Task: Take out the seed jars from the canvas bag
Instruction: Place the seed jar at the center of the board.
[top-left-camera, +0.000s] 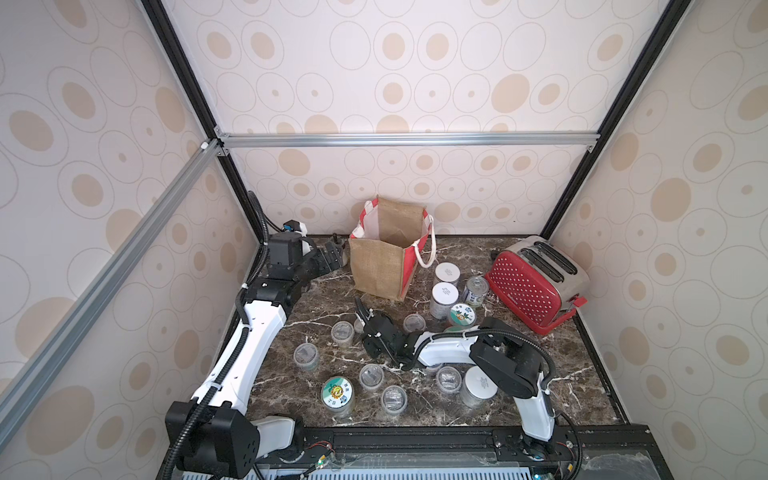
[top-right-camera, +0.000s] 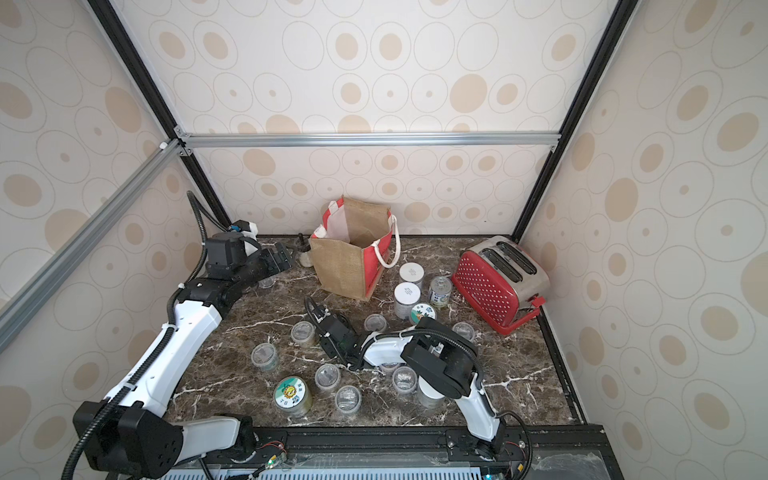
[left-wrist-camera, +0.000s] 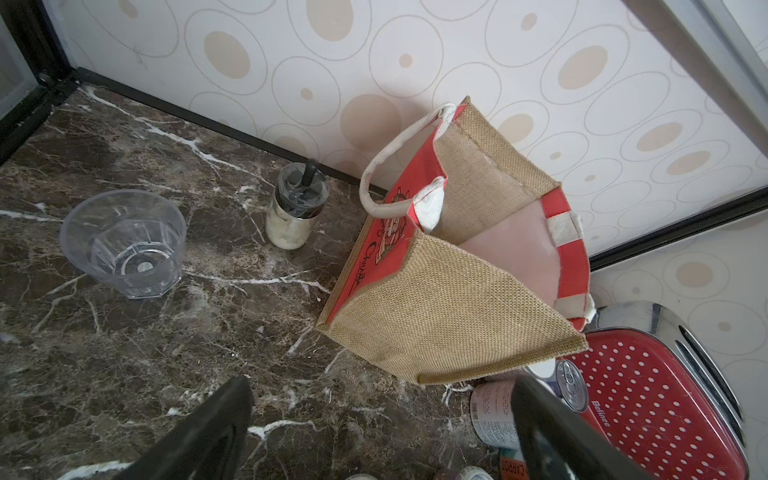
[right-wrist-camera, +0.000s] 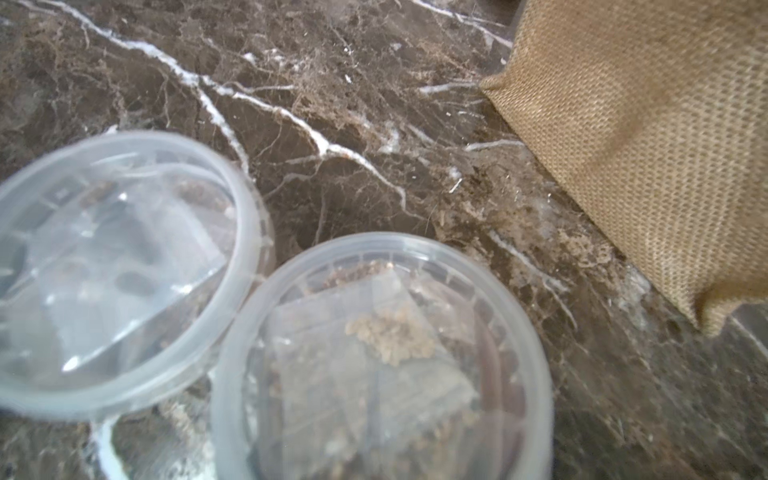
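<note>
Since the seed jars are to be lifted out from above, the canvas bag (top-left-camera: 376, 270) is stood upright with its mouth open at the back of the counter (top-left-camera: 540, 374), close to the wall. No jar can be made out inside it, though its bottom is not shown. The jars already out are spread over the counter in front of the bag and to its right, presumably so that each can be set down without another being knocked.

One small clear-lidded cup (right-wrist-camera: 382, 361) is judged to be gripped by the right end effector (top-left-camera: 360, 309), which is partly closed and held low just before the bag's front face. Its fingers are hidden behind the cup in the right wrist view, and a second cup (right-wrist-camera: 116, 270) lies just beside. The left end effector (top-left-camera: 336, 255) is held wide open and empty beside the bag's left side, probably so that the bag can be steadied or reached into.

From the top views taken together, these are counted:
- nine small clear-lidded cups, the gripped one included, two of them (top-right-camera: 463, 331) behind the right arm;
- two sticker-lidded jars (top-left-camera: 337, 392), with a third rim half hidden under that arm;
- three white-lidded jars (top-left-camera: 444, 293).

More may be covered by the arm. Further out are found one metal-topped tin (top-left-camera: 476, 291), one red toaster (top-left-camera: 536, 282), one drinking glass (left-wrist-camera: 124, 241) and one shaker (left-wrist-camera: 295, 208).
</note>
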